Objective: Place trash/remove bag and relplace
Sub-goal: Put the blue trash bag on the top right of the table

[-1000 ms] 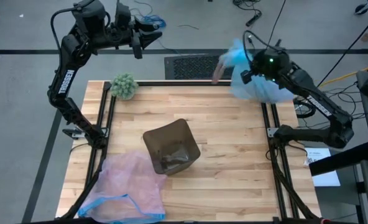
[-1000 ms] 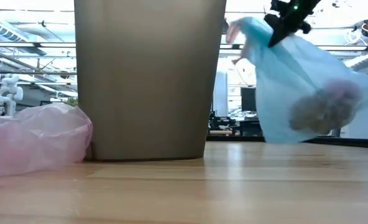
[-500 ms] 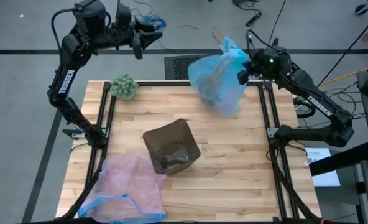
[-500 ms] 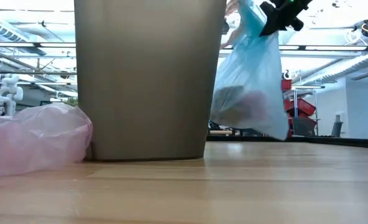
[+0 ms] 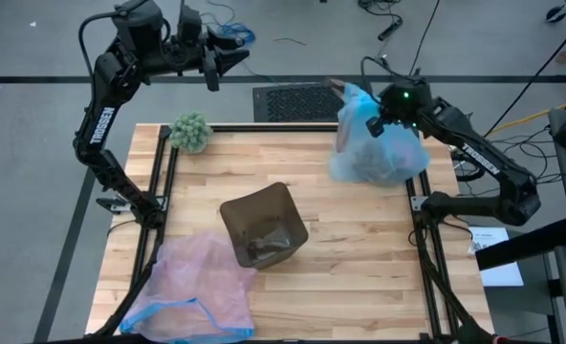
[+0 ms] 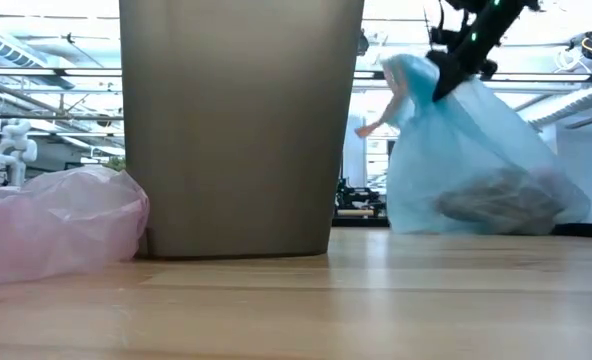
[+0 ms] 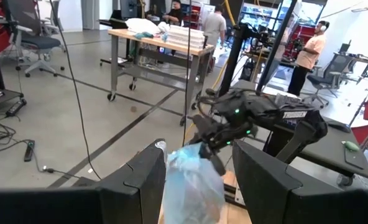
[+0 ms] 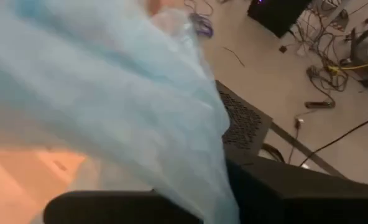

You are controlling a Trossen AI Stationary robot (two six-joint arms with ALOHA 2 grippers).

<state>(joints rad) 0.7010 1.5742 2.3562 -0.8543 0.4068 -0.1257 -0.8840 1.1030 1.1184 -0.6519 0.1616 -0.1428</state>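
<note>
Right gripper [image 5: 377,117] clamped on the bag [image 5: 377,153] neck; bag, swinging mid-air a moment ago, now rests on surface [image 5: 359,229] far right. Removal done. Left gripper [image 5: 214,65] open, empty.

Bin [image 5: 264,225] stands mid-table [image 5: 359,277]. Second bag [image 5: 199,287] lies at the near-left corner, just beside the bin. Plant [image 5: 191,132] sits at the far-left corner. Bag [image 5: 374,153] rests at the far-right edge, trash [image 6: 496,198] inside.
</note>
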